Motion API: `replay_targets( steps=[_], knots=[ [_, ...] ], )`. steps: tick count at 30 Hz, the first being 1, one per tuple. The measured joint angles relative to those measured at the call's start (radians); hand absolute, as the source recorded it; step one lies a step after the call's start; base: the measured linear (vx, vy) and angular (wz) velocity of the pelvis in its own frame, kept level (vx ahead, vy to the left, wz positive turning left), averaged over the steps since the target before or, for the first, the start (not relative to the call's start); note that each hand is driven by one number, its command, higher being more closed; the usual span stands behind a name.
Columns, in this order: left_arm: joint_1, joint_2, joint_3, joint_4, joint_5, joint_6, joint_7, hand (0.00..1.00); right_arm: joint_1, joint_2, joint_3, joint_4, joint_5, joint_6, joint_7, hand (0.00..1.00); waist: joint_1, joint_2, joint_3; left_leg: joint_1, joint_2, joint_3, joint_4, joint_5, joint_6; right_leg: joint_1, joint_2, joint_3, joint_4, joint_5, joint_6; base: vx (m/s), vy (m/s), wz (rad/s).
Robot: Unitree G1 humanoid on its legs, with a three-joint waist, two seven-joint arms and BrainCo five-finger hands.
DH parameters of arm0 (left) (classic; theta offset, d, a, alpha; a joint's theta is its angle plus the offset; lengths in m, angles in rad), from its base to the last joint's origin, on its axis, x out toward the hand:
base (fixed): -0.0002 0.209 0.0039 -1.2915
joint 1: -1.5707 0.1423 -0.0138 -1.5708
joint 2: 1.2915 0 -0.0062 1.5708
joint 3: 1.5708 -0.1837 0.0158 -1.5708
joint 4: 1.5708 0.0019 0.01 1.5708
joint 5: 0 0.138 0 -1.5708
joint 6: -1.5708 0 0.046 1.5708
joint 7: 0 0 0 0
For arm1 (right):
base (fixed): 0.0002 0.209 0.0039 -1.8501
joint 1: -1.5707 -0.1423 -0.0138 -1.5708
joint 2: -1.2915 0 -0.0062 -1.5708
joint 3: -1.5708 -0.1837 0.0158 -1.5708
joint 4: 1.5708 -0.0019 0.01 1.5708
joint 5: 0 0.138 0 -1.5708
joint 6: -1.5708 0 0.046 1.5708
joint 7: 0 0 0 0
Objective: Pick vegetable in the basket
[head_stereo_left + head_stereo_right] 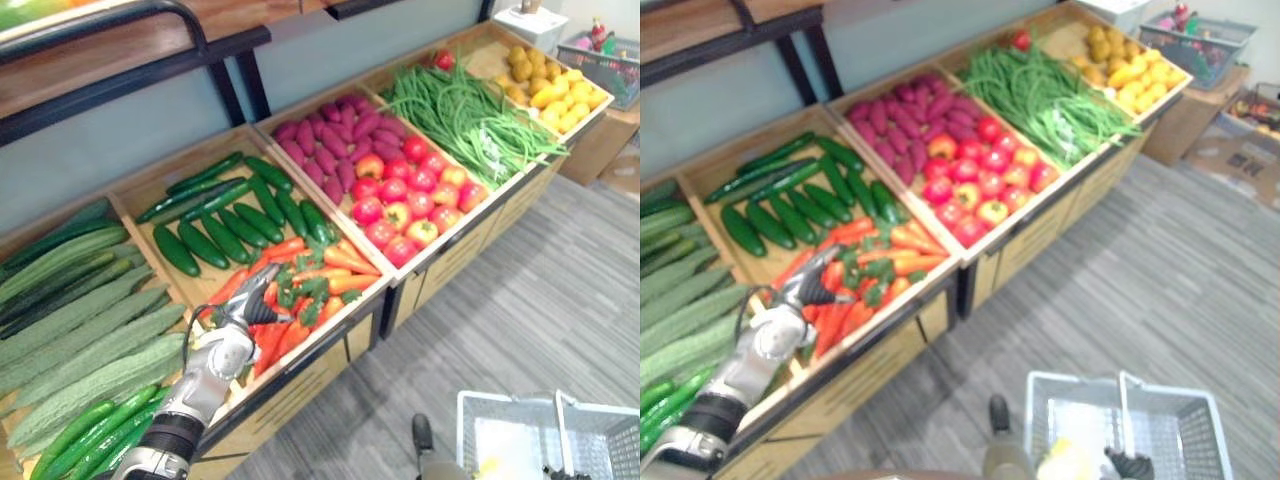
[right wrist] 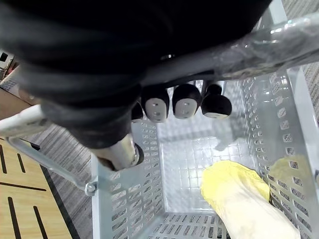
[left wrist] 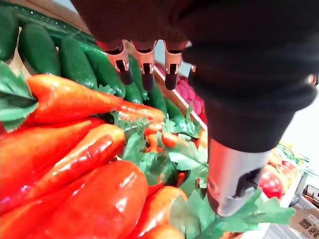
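Orange-red carrots [image 1: 312, 268] with green tops fill the front part of a wooden crate [image 1: 330, 325]. My left hand [image 1: 236, 322] is low over the near end of the carrot pile, fingers [image 3: 145, 64] straight and apart from the thumb [image 3: 230, 174], open, with nothing in it. The carrots [image 3: 75, 99] lie just under the palm. My right hand [image 2: 185, 102] is shut on the handle [image 2: 279, 35] of a pale grey plastic basket [image 1: 1070, 400] that hangs over the floor at the lower right. A yellow-white leafy vegetable [image 2: 239, 194] lies in the basket.
Dark cucumbers [image 1: 235, 215] share the carrots' crate. Ridged green gourds [image 1: 85, 320] lie to the left. Further right are purple sweet potatoes [image 1: 330, 135], red tomatoes [image 1: 410, 200], green beans [image 1: 470, 115] and yellow produce [image 1: 550, 90]. Another basket [image 1: 605, 60] stands at the far right.
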State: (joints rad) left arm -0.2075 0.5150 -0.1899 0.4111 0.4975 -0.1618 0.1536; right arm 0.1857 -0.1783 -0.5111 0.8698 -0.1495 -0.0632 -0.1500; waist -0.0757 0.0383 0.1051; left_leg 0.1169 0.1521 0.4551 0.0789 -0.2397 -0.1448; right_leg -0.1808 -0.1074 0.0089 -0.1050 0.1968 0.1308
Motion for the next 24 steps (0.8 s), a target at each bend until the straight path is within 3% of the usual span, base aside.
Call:
replay_targets(
  steps=[20,21,24],
  knots=[
    [-0.029,-0.055,-0.008,0.182,0.025,0.020,0.012,0.00,-0.051,-0.001,0.001,-0.003,0.000,0.002,-0.014,1.00,0.006,-0.008,0.038,-0.046,0.023,0.031,0.048,-0.009,-0.011,-0.061,0.022,0.027,0.041,-0.009,-0.012,-0.01,-0.055,-0.05],
    [-0.029,-0.055,-0.008,0.186,0.025,0.020,0.019,1.00,-0.051,-0.002,0.001,-0.003,0.000,0.003,-0.014,1.00,0.006,-0.007,0.039,-0.045,0.025,0.032,0.048,-0.009,-0.011,-0.060,0.024,0.028,0.041,-0.009,-0.013,0.01,-0.051,-0.02],
    [-0.032,-0.058,0.005,0.191,0.025,0.018,0.031,1.00,-0.052,-0.002,0.002,-0.003,0.000,0.007,-0.014,1.00,0.008,-0.007,0.039,-0.045,0.030,0.032,0.048,-0.009,-0.011,-0.060,0.028,0.027,0.041,-0.009,-0.014,0.02,-0.040,-0.01]
  ],
)
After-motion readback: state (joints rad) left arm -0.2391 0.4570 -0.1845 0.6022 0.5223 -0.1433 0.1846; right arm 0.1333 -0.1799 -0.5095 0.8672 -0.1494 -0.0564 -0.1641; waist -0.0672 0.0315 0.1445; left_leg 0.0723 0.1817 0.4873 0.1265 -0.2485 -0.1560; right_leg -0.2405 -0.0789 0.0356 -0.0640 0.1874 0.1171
